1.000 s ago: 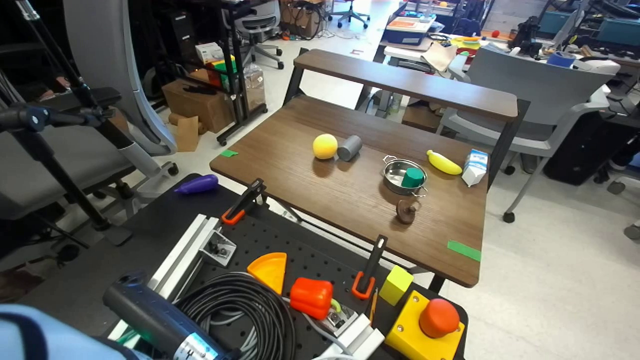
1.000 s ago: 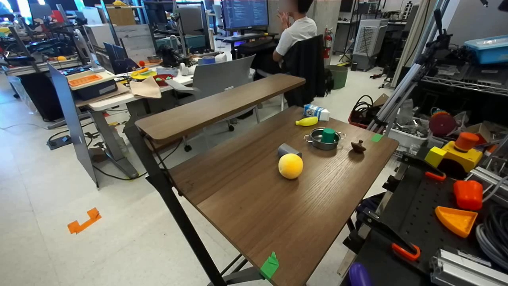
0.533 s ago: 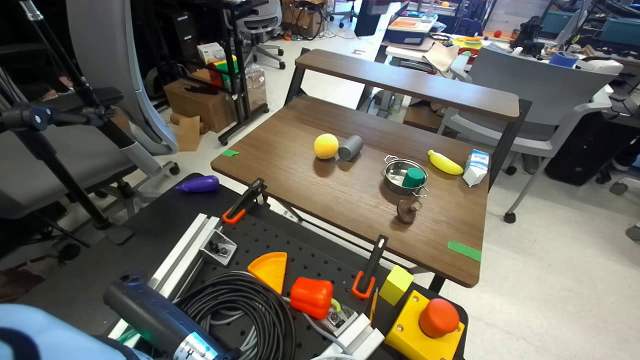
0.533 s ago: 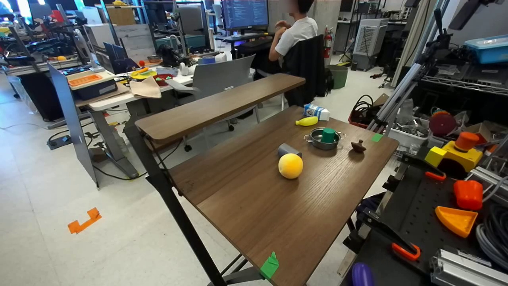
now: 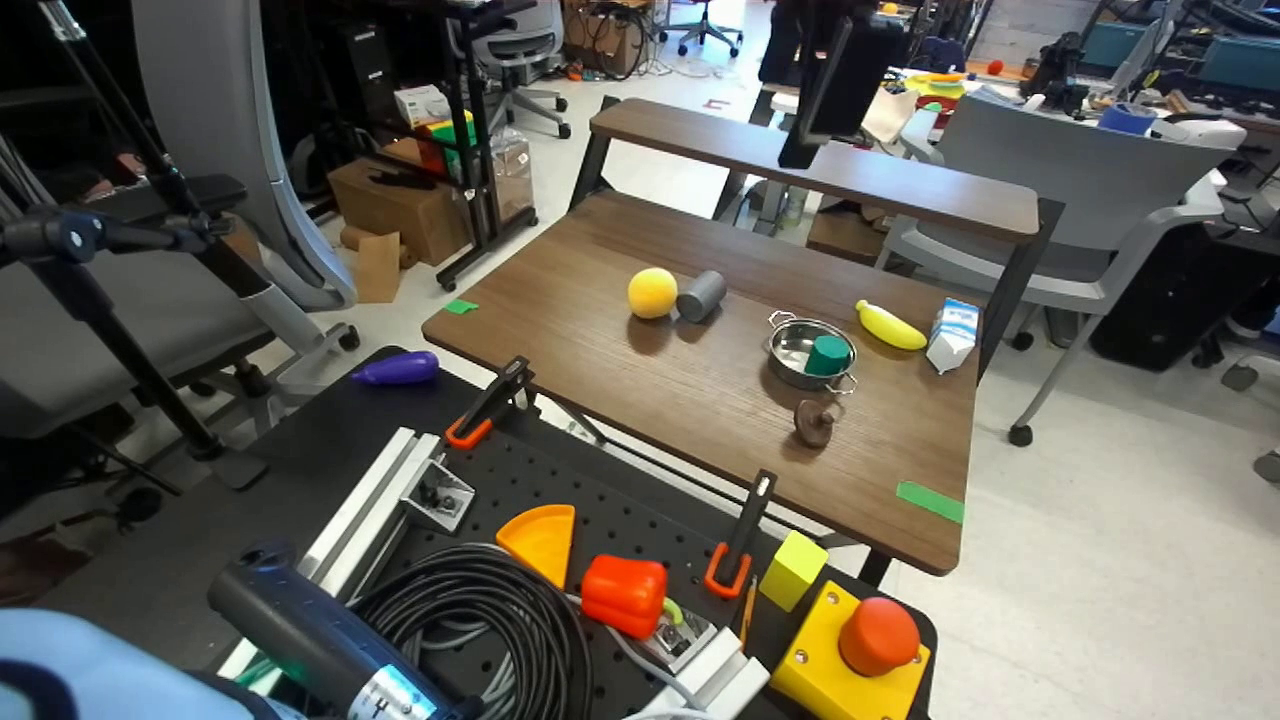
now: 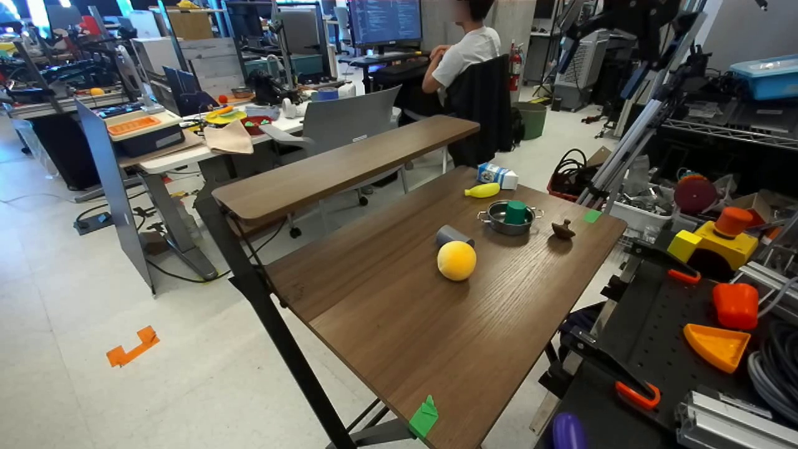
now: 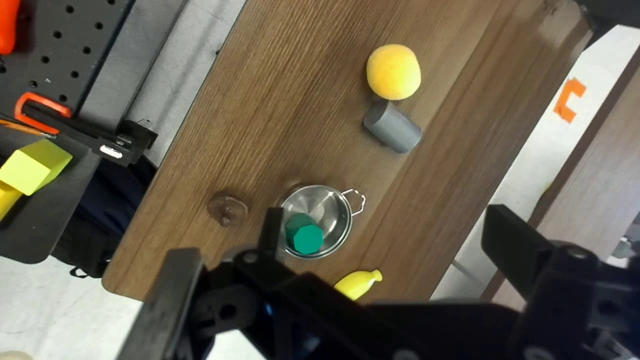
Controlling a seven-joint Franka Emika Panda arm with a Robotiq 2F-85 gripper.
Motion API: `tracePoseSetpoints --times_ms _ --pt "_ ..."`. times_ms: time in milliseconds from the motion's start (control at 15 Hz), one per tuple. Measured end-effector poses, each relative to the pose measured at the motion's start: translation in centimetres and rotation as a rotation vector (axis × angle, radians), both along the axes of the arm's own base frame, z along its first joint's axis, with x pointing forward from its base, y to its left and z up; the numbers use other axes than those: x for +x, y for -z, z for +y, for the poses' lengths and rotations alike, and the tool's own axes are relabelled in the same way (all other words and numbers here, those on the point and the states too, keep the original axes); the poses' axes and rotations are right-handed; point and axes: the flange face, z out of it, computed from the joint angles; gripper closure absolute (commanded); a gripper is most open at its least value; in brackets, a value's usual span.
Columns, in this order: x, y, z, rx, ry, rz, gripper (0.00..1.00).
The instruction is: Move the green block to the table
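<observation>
Well below tool (image 7: 386, 225), green block (image 7: 307, 239), inside pan (image 7: 327, 207)

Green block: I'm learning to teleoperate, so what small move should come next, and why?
Probably shift the open gripper to centre it over the green block before lowering: in the wrist view the block appears beside one finger, and it sits inside the pan, whose rim might catch an off-centre descent.

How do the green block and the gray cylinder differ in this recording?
The green block stands upright inside the metal pan, while the gray cylinder lies on its side on the table. The green block's end has corners; the gray cylinder's is round. Each shows a flat end.
</observation>
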Motion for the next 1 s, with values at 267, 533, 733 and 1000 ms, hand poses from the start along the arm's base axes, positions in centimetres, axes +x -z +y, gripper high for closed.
tracePoseSetpoints --times_ms 267,533,733,1000 --pt "3.0 3.5 -2.4 0.025 0.11 0.055 0.0" --pt "4.9 6.3 -5.2 0.05 0.224 0.078 0.0" --pt "6.0 9.1 -6.8 0.071 0.305 0.093 0.0" --pt "7.5 13.1 -8.1 0.096 0.388 0.128 0.0"
